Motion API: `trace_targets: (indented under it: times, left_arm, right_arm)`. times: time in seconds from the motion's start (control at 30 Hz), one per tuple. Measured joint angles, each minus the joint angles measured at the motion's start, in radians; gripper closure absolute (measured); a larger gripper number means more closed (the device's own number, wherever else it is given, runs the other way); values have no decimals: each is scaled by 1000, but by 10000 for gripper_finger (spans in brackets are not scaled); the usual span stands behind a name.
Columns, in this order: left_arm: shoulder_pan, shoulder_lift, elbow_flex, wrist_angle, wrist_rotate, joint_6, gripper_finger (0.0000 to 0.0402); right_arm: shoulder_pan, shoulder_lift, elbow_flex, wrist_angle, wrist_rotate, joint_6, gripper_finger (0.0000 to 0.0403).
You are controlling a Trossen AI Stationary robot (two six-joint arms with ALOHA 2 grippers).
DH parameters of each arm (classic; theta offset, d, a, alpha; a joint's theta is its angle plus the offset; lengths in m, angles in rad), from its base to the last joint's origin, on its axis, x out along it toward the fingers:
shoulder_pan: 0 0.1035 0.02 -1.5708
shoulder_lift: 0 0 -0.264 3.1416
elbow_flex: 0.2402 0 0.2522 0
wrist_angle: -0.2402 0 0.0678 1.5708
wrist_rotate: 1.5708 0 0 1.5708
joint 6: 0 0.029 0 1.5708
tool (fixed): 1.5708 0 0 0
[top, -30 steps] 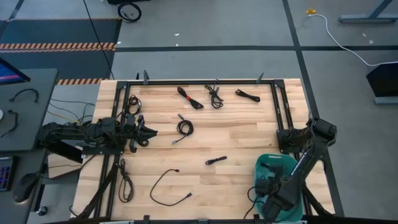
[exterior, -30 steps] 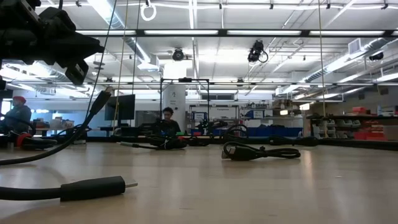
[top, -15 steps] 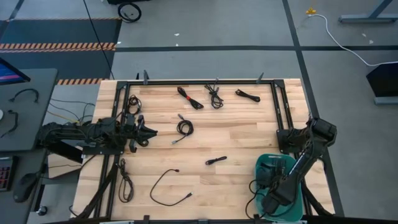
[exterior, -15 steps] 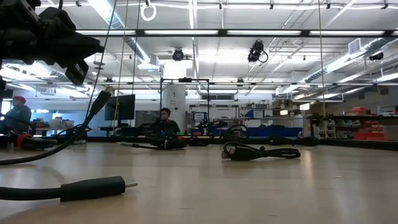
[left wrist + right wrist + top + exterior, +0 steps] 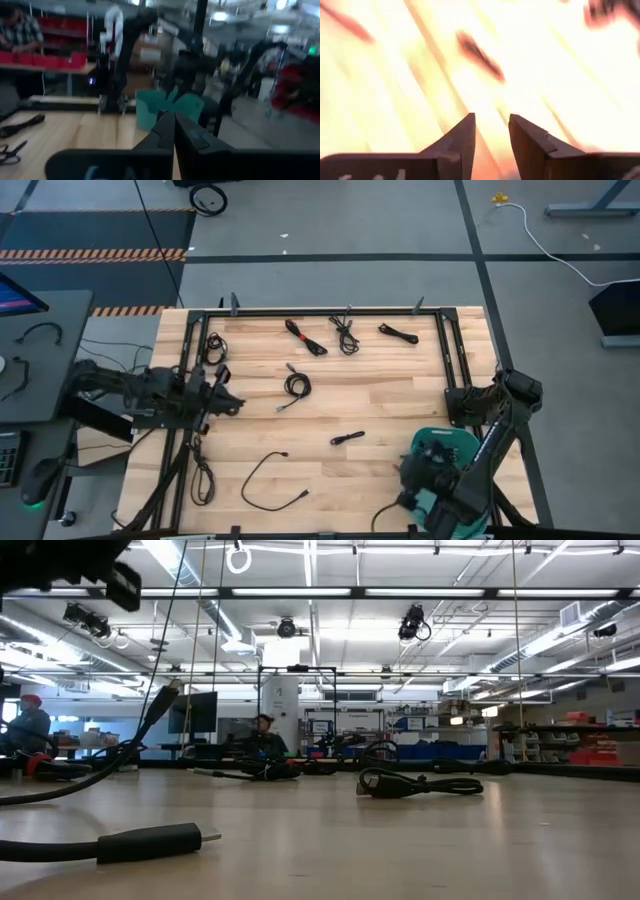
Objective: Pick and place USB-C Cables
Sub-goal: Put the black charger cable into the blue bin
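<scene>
Several black USB-C cables lie on the wooden table: a red-tied bundle, bundles at the far side, a coil, a short bundle and a loose cord. In the low view a plug end lies close and a bundle farther off. My left gripper is shut and empty at the table's left edge. My right gripper is open and empty by the green bin's left rim, above blurred wood and a dark cable.
Dark cords lie inside the green bin at the table's near right corner. More cables lie by the left rail. A black frame borders the table. The middle of the table has bare wood.
My right arm has risen over the bin, and its gripper has moved left past the bin's rim. My left arm has drawn back a little toward the left edge and has risen almost out of the low view. The cable at the bin's left rim has shifted left; the others have stayed put.
</scene>
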Motion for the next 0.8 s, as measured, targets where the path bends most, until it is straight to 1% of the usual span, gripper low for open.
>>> trace_targets:
  times: [0.07,0.13,0.17,0.23,0.33,0.37,0.47,0.53,0.57,0.67,0.73,0.8]
  left_arm:
    - [-54,87,86,-88,-67,25,397]
    - [-105,182,181,-205,-150,27,395]
    - [-129,235,233,-263,-188,24,394]
    - [-173,344,330,-398,-247,2,392]
    - [-229,512,470,-581,-280,-76,392]
    - [-247,565,514,-644,-280,-113,391]
    - [-308,719,634,-839,-281,-264,384]
    - [-358,817,699,-957,-277,-385,375]
    - [-383,861,723,-991,-265,-453,369]
    - [-450,986,764,-1050,-232,-676,339]
    - [-479,1061,769,-1040,-154,-759,309]
    - [-511,1133,769,-1012,-76,-802,271]
  right_arm:
    - [-11,0,-21,149,159,-101,287]
    - [-29,0,-40,308,255,-235,291]
    - [-42,0,-52,398,280,-310,293]
    - [-68,0,-86,588,296,-470,295]
    - [-104,1,-144,871,289,-712,296]
    - [-116,1,-166,968,285,-785,296]
    - [-138,2,-223,1185,281,-980,296]
    - [-146,2,-259,1296,284,-1073,296]
    - [-148,2,-276,1333,291,-1109,296]
    - [-152,2,-324,1444,335,-1163,296]
    - [-154,2,-352,1497,375,-1161,296]
    - [-155,2,-377,1538,397,-1150,296]
